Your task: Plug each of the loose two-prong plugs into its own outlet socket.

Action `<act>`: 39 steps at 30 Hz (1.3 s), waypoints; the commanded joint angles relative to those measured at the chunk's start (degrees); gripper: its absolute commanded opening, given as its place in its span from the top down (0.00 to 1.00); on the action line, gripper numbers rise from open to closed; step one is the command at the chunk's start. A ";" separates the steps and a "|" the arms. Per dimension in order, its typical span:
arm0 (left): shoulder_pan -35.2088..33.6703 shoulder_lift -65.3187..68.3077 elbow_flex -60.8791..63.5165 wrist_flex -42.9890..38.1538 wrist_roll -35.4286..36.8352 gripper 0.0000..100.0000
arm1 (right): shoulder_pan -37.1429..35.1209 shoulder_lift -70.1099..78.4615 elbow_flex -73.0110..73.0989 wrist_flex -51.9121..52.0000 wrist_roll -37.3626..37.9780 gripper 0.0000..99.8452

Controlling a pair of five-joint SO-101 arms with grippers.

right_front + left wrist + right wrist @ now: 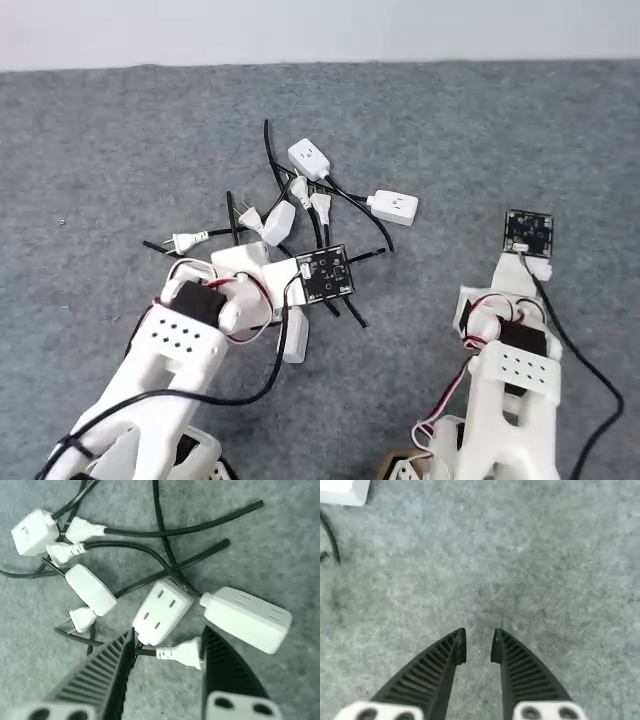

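Work surface: grey felt mat (480,130) with a nappy texture.

Left gripper (168,632): its black ribbed fingers (107,670) are spread wide and hold nothing. They straddle a white moulded two-prong plug (180,652) lying flat on the mat. Just beside this plug is a white rectangular socket block (161,611), slotted face up. A longer socket block (246,618) lies next to that.

The tangle of smooth black round cords (345,195) sits mid-mat, beyond the left arm. A cube-shaped socket (308,158) lies at its far side and a flatter socket (393,206) at its right. A loose plug (185,240) with bare prongs lies at its left edge.

Right gripper (478,640): its fingers are parted only narrowly, with nothing between them. It is over bare mat, right of the tangle.
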 commanded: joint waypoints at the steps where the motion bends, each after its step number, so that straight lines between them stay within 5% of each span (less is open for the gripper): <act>1: -0.09 0.00 -0.22 -0.97 -4.13 0.79 | -0.40 -0.22 -0.44 -3.12 1.49 0.90; 6: -0.97 4.31 1.63 -7.91 -15.21 0.79 | -2.24 5.76 -3.34 -2.59 2.46 0.90; 10: -3.08 15.03 -4.26 -10.46 -15.74 0.79 | -3.47 8.48 -4.92 -1.19 2.46 0.90; 22: -6.33 47.30 -36.00 6.51 -19.25 0.79 | -3.65 8.48 -5.01 -0.66 2.46 0.90; 32: -7.12 53.54 -41.98 13.54 -24.53 0.80 | -5.41 8.57 -4.84 -0.66 2.46 0.90; 37: -5.71 53.71 -41.98 13.54 -24.53 0.99 | -5.32 9.10 -4.75 -3.12 2.29 0.90; 39: -4.57 53.63 -41.54 14.86 -24.18 0.97 | -5.49 9.10 -4.48 -3.38 2.37 0.90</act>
